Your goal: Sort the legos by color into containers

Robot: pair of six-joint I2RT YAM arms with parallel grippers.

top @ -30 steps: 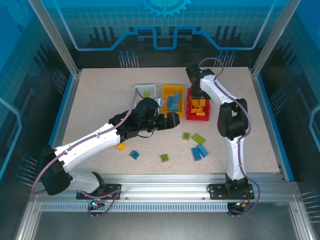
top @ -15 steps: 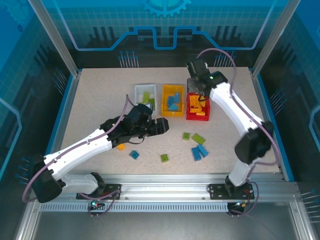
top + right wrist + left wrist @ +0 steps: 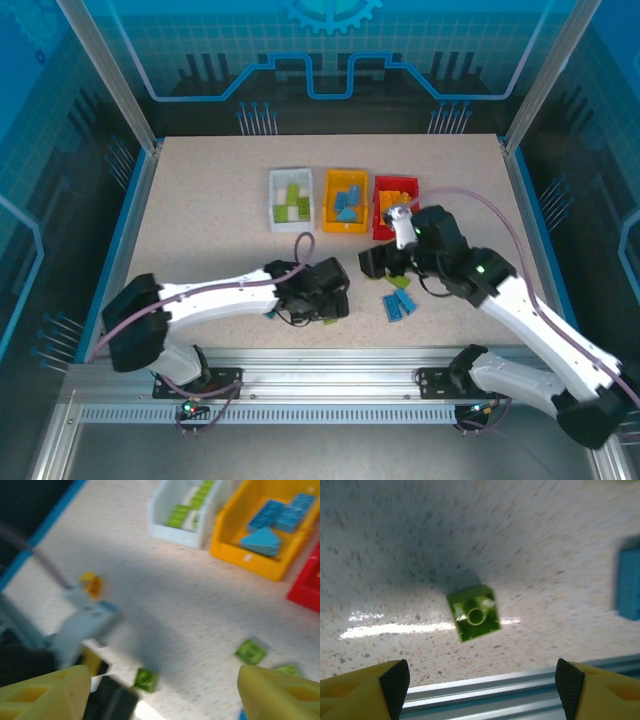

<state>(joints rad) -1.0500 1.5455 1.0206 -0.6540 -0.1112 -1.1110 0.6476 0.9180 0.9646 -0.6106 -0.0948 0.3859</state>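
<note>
Hovering low near the front edge of the table point(image 3: 200, 220), the left gripper point(image 3: 482, 682) has its fingers spread wide with nothing between them, and a lime green brick point(image 3: 473, 614) lies on the speckled surface just ahead. The right gripper point(image 3: 162, 692) is also apart and empty, above loose green bricks point(image 3: 251, 651). Farther back stand the white bin point(image 3: 290, 172) holding green pieces, the yellow bin point(image 3: 345, 229) holding blue ones, and the red bin point(image 3: 398, 182). Two blue bricks point(image 3: 400, 303) lie beside the right arm.
</note>
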